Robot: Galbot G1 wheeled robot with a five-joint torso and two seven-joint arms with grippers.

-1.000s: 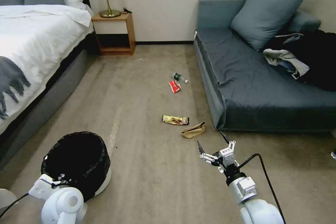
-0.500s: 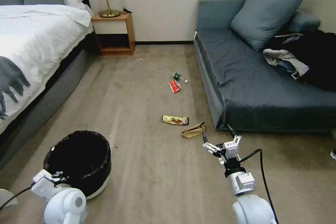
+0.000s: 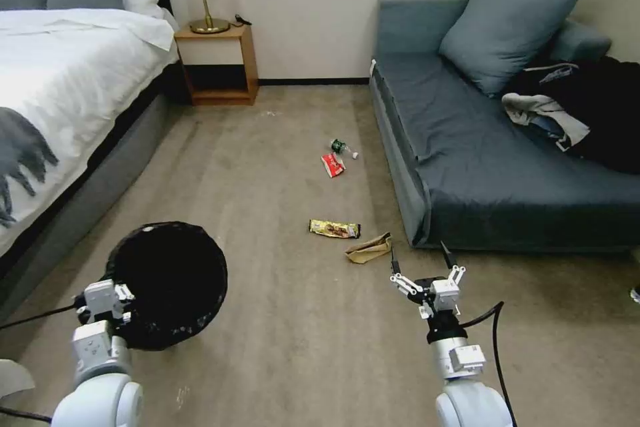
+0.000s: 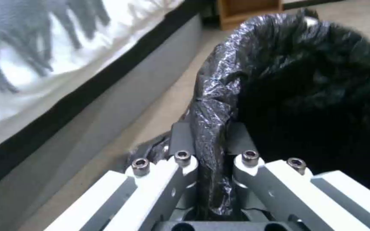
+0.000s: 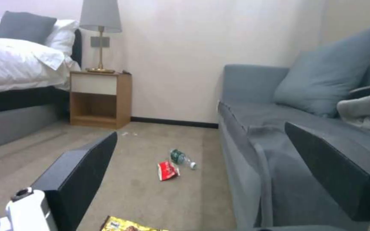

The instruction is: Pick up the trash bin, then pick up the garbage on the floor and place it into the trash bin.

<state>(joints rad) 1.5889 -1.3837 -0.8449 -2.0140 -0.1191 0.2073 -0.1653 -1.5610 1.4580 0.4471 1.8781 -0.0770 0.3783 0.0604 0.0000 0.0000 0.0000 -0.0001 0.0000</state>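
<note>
The trash bin, lined with a crinkled black bag, hangs tilted above the carpet at the lower left. My left gripper is shut on its rim; in the left wrist view the fingers pinch the bag-covered rim of the bin. The garbage lies ahead on the floor: a brown paper bag, a gold wrapper, a red-and-white wrapper and a small bottle. My right gripper is open, empty, just behind and to the right of the paper bag.
A bed runs along the left, with a wooden nightstand by the back wall. A blue sofa on the right carries a dark clothes pile. Open carpet lies between bed and sofa.
The left gripper has lifted the bin off the floor and tilted it. The right gripper has moved forward, closer to the sofa's front and the paper bag.
</note>
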